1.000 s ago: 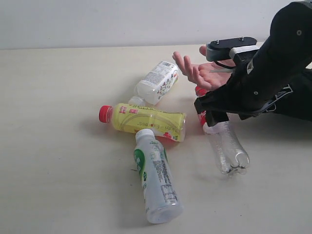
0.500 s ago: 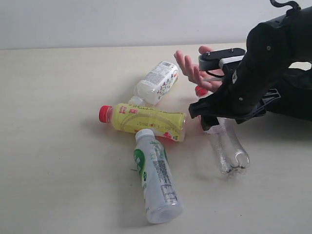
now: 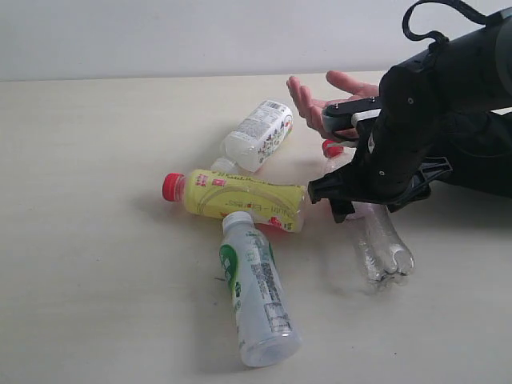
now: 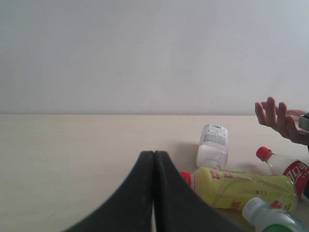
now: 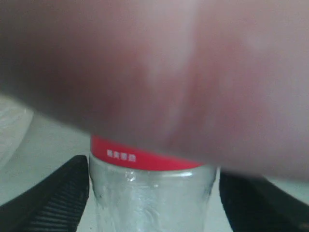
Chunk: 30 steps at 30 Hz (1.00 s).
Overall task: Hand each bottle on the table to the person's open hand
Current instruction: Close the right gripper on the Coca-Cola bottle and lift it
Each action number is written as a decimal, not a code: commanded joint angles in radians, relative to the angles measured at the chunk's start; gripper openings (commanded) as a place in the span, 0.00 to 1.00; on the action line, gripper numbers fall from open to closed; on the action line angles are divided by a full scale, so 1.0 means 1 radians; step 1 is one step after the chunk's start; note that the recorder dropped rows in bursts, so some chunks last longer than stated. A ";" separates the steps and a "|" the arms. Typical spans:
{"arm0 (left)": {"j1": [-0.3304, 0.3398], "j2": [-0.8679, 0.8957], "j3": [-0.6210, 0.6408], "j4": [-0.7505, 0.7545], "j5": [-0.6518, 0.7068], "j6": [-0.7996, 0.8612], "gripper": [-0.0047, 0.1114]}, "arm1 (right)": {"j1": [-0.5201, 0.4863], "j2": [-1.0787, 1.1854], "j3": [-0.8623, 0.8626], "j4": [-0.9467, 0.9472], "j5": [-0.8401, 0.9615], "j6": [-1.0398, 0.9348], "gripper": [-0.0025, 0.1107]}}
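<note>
Clear bottle (image 3: 384, 244) lying on desk (image 3: 96, 200) near person's open hand (image 3: 316, 104), straddled by right hand (image 5: 153, 193), spread apart, unclamped. Grasping step; next: clamp, lift, present to palm. Left hand (image 4: 153, 183) closed.

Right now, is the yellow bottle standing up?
No, the yellow bottle lies flat on its side on the table.

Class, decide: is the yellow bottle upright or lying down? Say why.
Lying down: the yellow bottle rests lengthwise on the table, red cap pointing sideways.
</note>
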 commanded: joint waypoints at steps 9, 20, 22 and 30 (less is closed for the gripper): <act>0.005 -0.005 -0.001 0.004 -0.009 0.003 0.04 | 0.001 0.031 -0.009 -0.016 -0.015 0.011 0.61; 0.005 -0.005 -0.001 0.004 -0.009 0.003 0.04 | 0.001 0.031 -0.009 -0.016 0.001 0.022 0.23; 0.005 -0.005 -0.001 0.004 -0.009 0.003 0.04 | 0.001 0.031 -0.009 -0.016 0.012 0.022 0.10; 0.005 -0.005 -0.001 0.004 -0.009 0.003 0.04 | 0.001 -0.106 -0.009 0.007 0.162 -0.002 0.02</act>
